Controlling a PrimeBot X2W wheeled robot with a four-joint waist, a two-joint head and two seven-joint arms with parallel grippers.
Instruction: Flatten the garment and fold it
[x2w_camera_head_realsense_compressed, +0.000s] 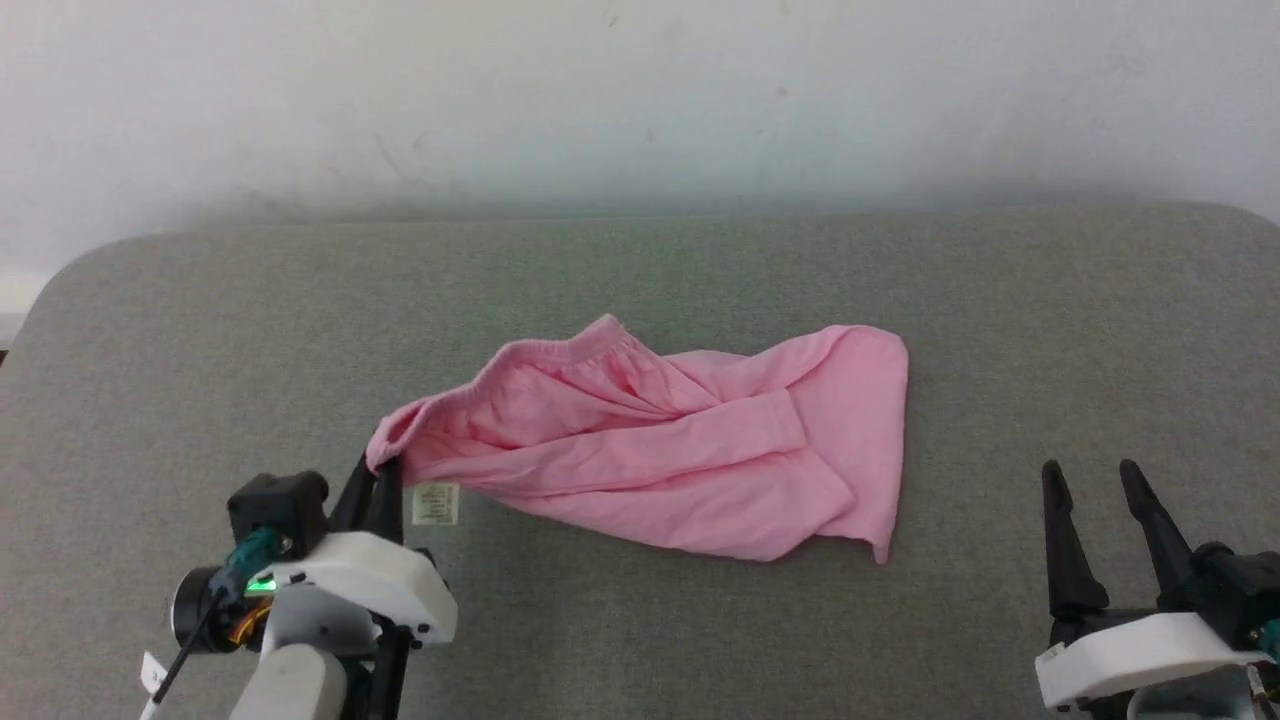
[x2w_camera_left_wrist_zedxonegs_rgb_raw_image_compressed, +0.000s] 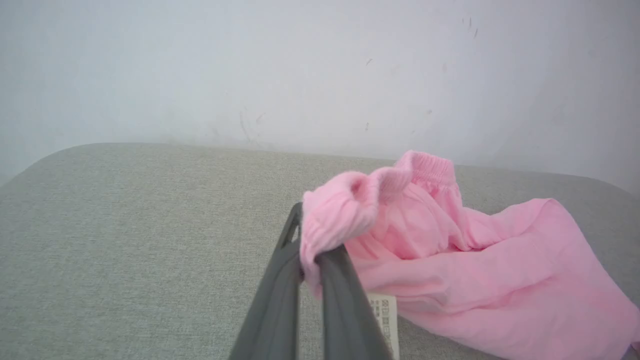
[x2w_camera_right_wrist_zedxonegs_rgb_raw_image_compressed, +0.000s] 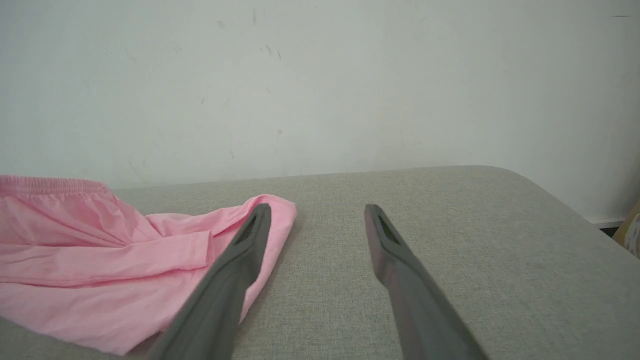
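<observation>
Tabletop (x2w_camera_head_realsense_compressed: 200, 330) of grey fabric spans the frame, with pink shorts (x2w_camera_head_realsense_compressed: 680, 440) lying crumpled at centre. At lower left, the left gripper (x2w_camera_head_realsense_compressed: 382, 475) is clenched on the waistband (x2w_camera_head_realsense_compressed: 560, 352) end. At lower right, the right gripper (x2w_camera_head_realsense_compressed: 1090, 472) stands spread, empty. White label (x2w_camera_head_realsense_compressed: 435, 503) hangs beside the left fingers.

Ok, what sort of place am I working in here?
Likely an indoor test room: a grey fabric-covered surface with rounded corners against a scuffed white wall, pink shorts lying on it.
</observation>
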